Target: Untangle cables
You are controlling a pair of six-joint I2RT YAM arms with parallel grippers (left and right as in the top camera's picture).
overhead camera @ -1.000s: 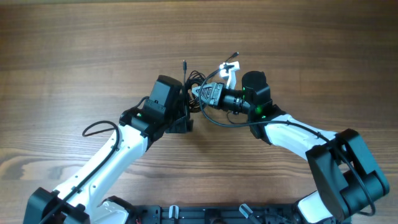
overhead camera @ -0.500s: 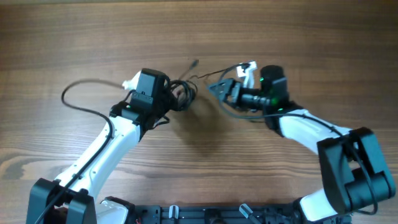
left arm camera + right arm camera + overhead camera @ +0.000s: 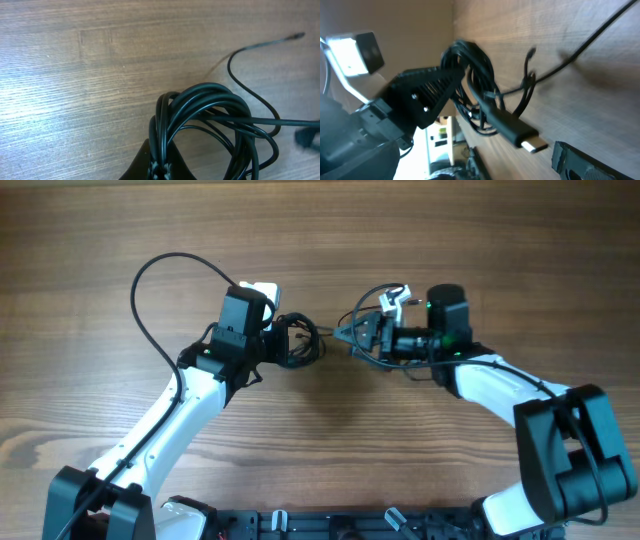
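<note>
Wood-grain table [image 3: 500, 230] under coiled dark cables [image 3: 297, 343]

In the left wrist view, the lower part of the cable bundle [image 3: 210, 115] is cut off by the bottom edge, and only a dark sliver of the left gripper [image 3: 159, 169] is shown there. One strand [image 3: 290, 121] is carried past the right edge, beside a dark blurred shape [image 3: 307, 137] that cannot be identified. The tip [image 3: 298, 36] of a loose strand is too small to be told. In the right wrist view a USB-C plug and cables can be made out, and both fingers of the right gripper [image 3: 350, 333] are seen, cut by the lower edge.
</note>
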